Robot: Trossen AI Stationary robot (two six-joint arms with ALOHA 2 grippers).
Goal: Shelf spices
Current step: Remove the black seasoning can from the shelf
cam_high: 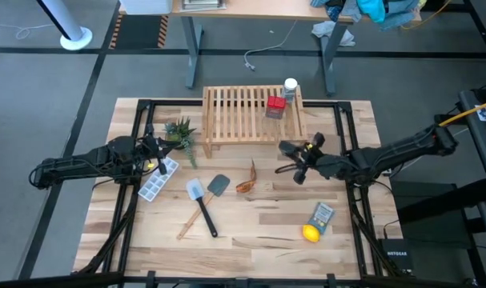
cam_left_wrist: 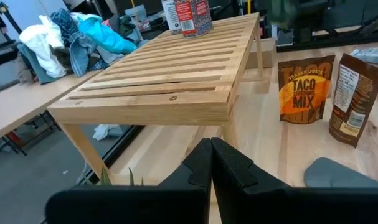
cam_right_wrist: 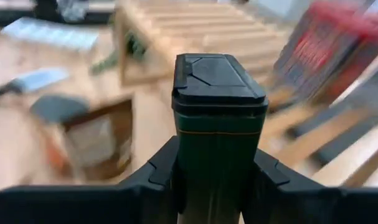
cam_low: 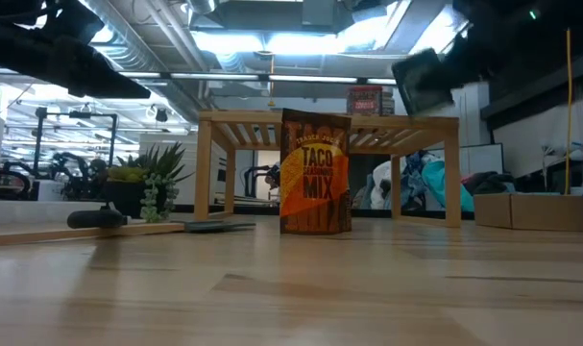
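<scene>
On the plank table (cam_high: 251,232), your right gripper (cam_high: 288,158) hangs in the air just off the shelf's (cam_high: 247,116) right front corner, its fingers (cam_right_wrist: 160,171) clamped on a small black box (cam_right_wrist: 217,134) with a dark green body and black cap. The box stands upright between the fingers, clear of both the table and the shelf.

Your left gripper (cam_left_wrist: 211,163) waits at the table's left side, near the potted plant (cam_high: 181,132) and just above the ice cube tray (cam_high: 158,182), its fingers pressed together on nothing.

Two spices already sit on the shelf's slatted top at its right end: a small red box (cam_high: 275,106) and, just behind it at the far corner, a clear white-capped bottle (cam_high: 290,88).

Two amber-orange packets stand upright on the table in front of the shelf: one shows its "Taco Seasoning Mix" face (cam_left_wrist: 304,88), and the second (cam_left_wrist: 354,99) stands just beside it, turned to show its back label.

Two spatulas (cam_high: 204,200) lie near the table's centre. You see a lemon (cam_high: 310,233) and a grey-blue packet (cam_high: 323,215) touching each other toward the front right.
</scene>
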